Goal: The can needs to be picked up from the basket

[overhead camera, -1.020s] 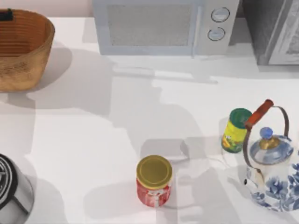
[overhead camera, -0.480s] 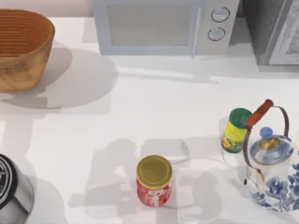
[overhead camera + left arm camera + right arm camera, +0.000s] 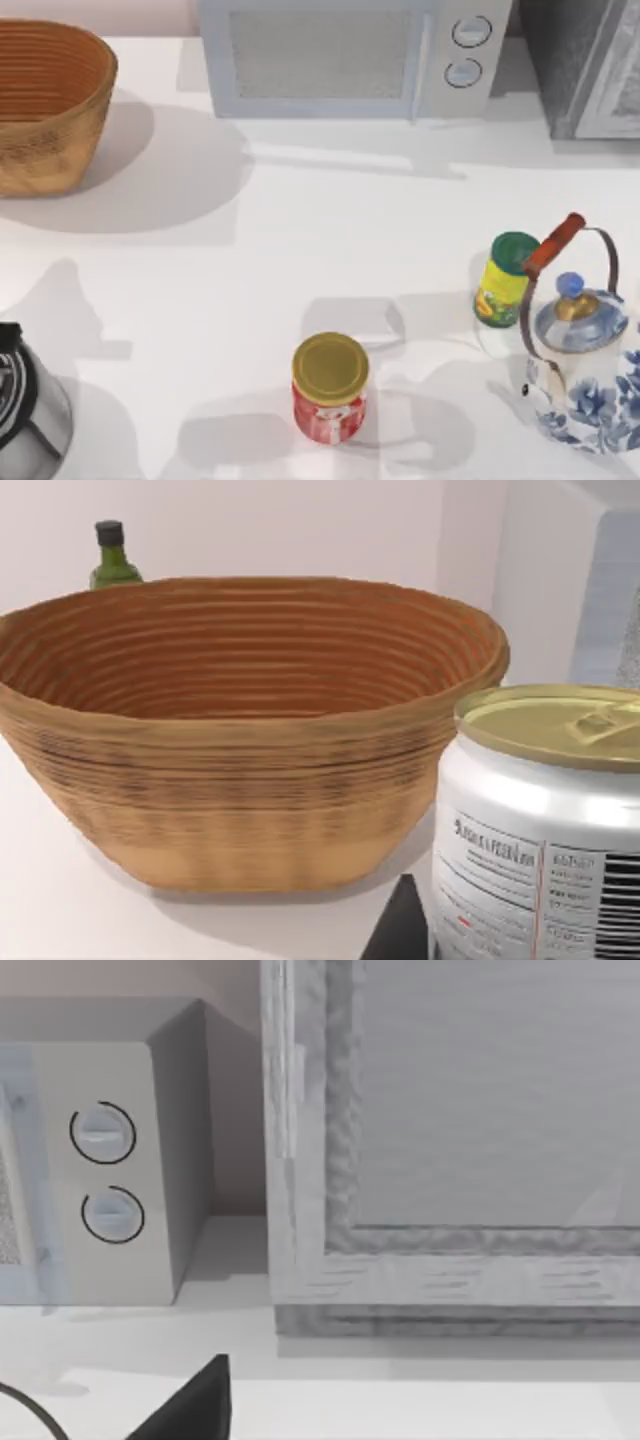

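Already the can [image 3: 545,820] is outside the basket [image 3: 240,780]. It is held upright well in front of the basket's outer wall, long axis vertical and dull gold top facing up. In the left wrist view it sits right up against the left gripper [image 3: 425,935], with a dark finger [image 3: 400,930] pressed to its side, so the gripper reads as clamped on the can. The coming move depends on this: the can is at the gripper itself and the basket lies beyond it. What remains looks like keeping the can clear, not reaching in. The left arm is plainly the nearer one, since the basket sits at the table's far left. The right gripper [image 3: 195,1400] idles facing the grey cabinet at the back right, and whether it is apart or together cannot be told.

By count there is one can and one basket. There is also one red jar [image 3: 330,390], one yellow bottle [image 3: 505,280], one kettle [image 3: 585,370] and one green bottle [image 3: 113,558] behind the basket.
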You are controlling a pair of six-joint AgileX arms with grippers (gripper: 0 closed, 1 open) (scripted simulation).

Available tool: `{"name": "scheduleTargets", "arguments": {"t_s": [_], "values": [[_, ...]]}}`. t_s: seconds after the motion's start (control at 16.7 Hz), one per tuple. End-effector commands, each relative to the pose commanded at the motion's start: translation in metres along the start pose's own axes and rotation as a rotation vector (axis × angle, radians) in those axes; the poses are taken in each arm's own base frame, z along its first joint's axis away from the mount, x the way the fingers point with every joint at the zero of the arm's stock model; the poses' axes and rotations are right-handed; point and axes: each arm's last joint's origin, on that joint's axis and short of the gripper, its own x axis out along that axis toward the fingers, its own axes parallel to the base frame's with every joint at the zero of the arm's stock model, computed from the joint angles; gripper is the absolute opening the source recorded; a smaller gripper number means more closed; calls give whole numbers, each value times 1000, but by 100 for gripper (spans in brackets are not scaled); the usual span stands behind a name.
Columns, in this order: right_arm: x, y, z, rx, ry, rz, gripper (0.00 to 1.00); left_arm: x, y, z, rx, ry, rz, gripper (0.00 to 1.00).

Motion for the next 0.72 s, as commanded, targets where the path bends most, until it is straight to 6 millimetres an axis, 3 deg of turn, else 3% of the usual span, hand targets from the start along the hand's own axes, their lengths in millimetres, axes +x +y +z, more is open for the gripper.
{"name": "scheduleTargets", "arguments": {"t_s": [0.18, 0.3, 0.72], "values": [[0, 0, 0, 0, 0, 0, 100, -2, 0, -30, 1, -96, 22, 0], [0, 0, 0, 0, 0, 0, 100, -2, 0, -40, -1, -132, 34, 0], [0, 0, 0, 0, 0, 0, 100, -2, 0, -42, 0, -138, 39, 0]]}}
